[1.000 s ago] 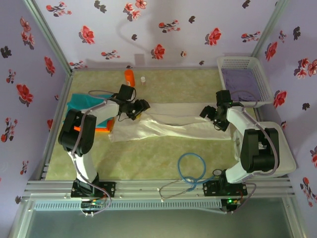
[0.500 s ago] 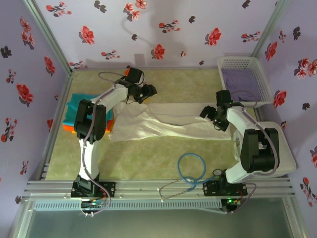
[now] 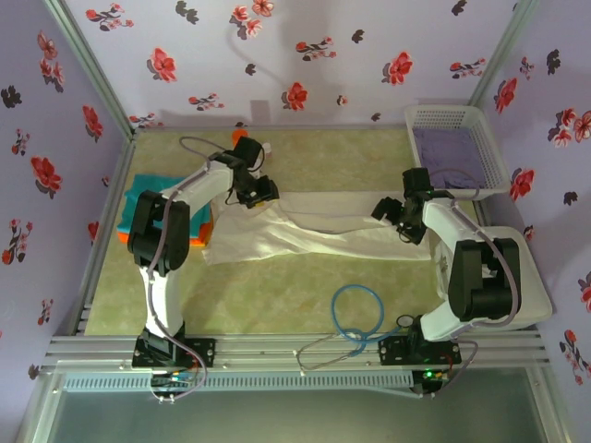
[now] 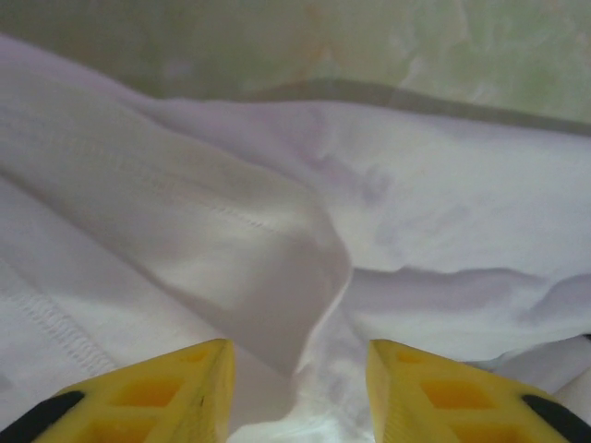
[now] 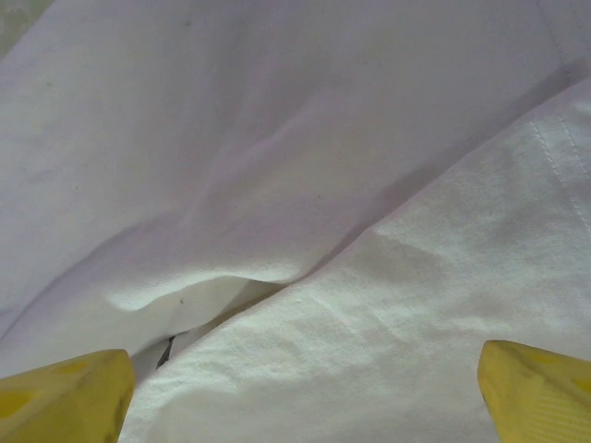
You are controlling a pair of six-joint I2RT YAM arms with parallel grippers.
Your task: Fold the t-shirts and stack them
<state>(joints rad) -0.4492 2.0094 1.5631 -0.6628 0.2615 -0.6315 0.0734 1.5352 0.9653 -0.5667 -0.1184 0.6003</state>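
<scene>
The large white t-shirt (image 3: 323, 235) lies wrinkled and stretched sideways across the middle of the table. My left gripper (image 3: 258, 193) sits low over its upper left part. In the left wrist view, my left gripper (image 4: 300, 369) is open, its yellow fingertips (image 4: 199, 383) partly apart, with a raised fold of the white t-shirt (image 4: 268, 277) between them. My right gripper (image 3: 391, 211) hovers over the shirt's right end. In the right wrist view, my right gripper (image 5: 300, 392) is open wide above the white t-shirt (image 5: 397, 314). The teal t-shirt (image 3: 140, 189) and the orange t-shirt (image 3: 196, 239) lie folded and stacked at the left.
A white basket (image 3: 417, 118) holding purple cloth stands at the back right. An orange bottle (image 3: 240, 135) and a small white item (image 3: 268, 146) stand at the back, just behind my left arm. A blue cable loop (image 3: 358, 314) lies near the front. A white board (image 3: 522, 277) lies at the right.
My left gripper swung from the shirt's left part toward the back, then came down and back onto the shirt's upper left. The right arm has stayed still.
</scene>
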